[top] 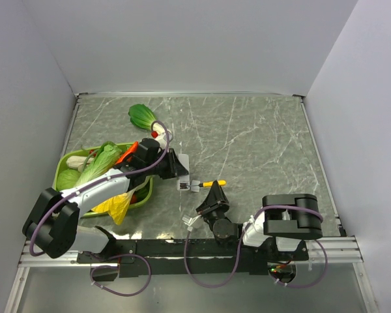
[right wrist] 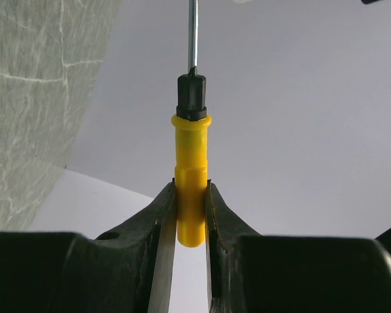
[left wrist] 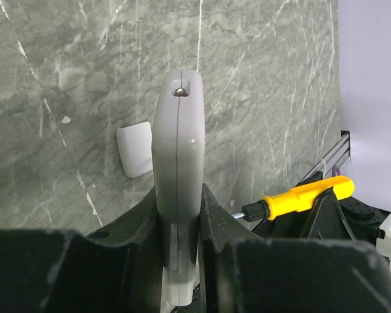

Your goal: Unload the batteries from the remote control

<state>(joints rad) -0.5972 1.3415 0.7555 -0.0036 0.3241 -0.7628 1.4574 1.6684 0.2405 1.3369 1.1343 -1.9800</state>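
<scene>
My left gripper (left wrist: 179, 195) is shut on the white remote control (left wrist: 178, 143), gripping it edge-on by its long sides above the marble table. In the top view the remote (top: 183, 185) sticks out beyond the left gripper (top: 178, 171). My right gripper (right wrist: 191, 186) is shut on the handle of a yellow screwdriver (right wrist: 191, 169). Its black collar and metal shaft point toward the remote (top: 212, 184). The tool's tip is close beside the remote in the left wrist view (left wrist: 306, 197). A small grey-white cover piece (left wrist: 135, 150) lies on the table beside the remote. Batteries show in the remote.
A green basket (top: 64, 164) with leafy vegetables and a yellow bag (top: 117, 205) stands at the left under my left arm. A loose bok choy (top: 141, 116) and a small red-and-white thing (top: 155, 134) lie behind it. Metal rails edge the table.
</scene>
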